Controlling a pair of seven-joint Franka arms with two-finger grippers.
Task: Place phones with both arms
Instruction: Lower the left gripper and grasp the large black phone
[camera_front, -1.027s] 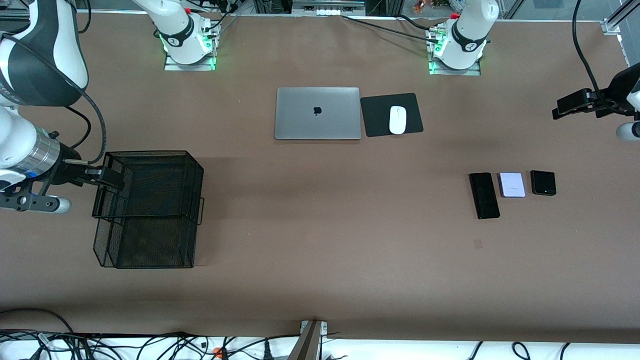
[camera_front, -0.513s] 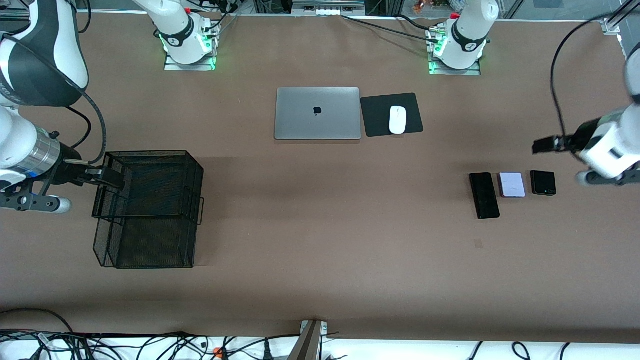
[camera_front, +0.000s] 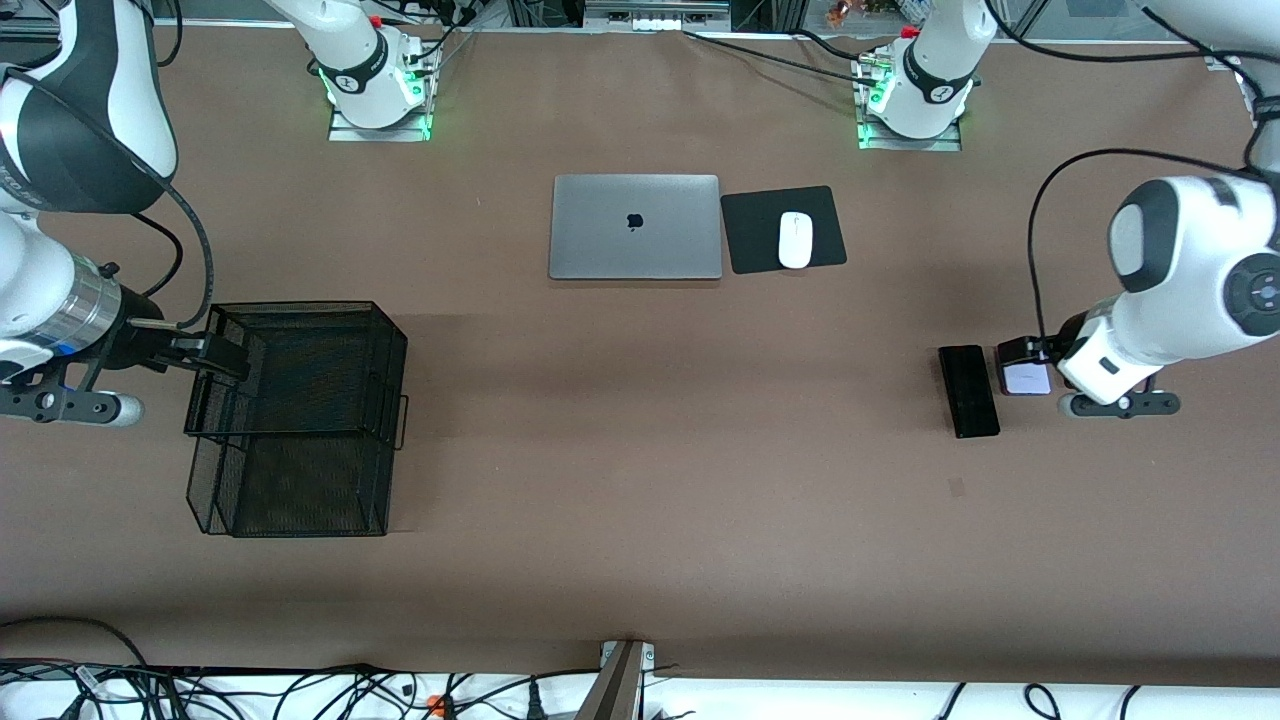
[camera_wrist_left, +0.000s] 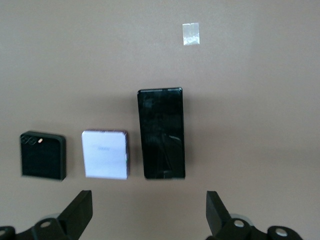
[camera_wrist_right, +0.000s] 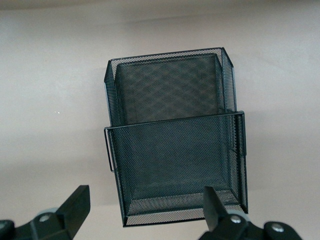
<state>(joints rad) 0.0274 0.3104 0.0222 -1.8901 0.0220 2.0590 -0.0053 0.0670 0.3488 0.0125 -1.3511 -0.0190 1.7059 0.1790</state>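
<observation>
Over the phones at the left arm's end of the worktop (camera_front: 640, 520), the left gripper (camera_wrist_left: 149, 212) hung with its jaws spread wide and empty, probably lining up a pick. Below it lay the long black phone (camera_wrist_left: 161, 133), the lilac phone (camera_wrist_left: 105, 154) and the small black phone (camera_wrist_left: 43, 155), side by side with narrow gaps and bare worktop around. The right gripper (camera_wrist_right: 142, 212), jaws likewise released, waited over the mesh basket (camera_wrist_right: 175, 150), whose open top left room for a drop.

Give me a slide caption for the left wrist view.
Left gripper, fingers open, hovers over three phones in a row: small black phone, lilac phone, long black phone.
</observation>
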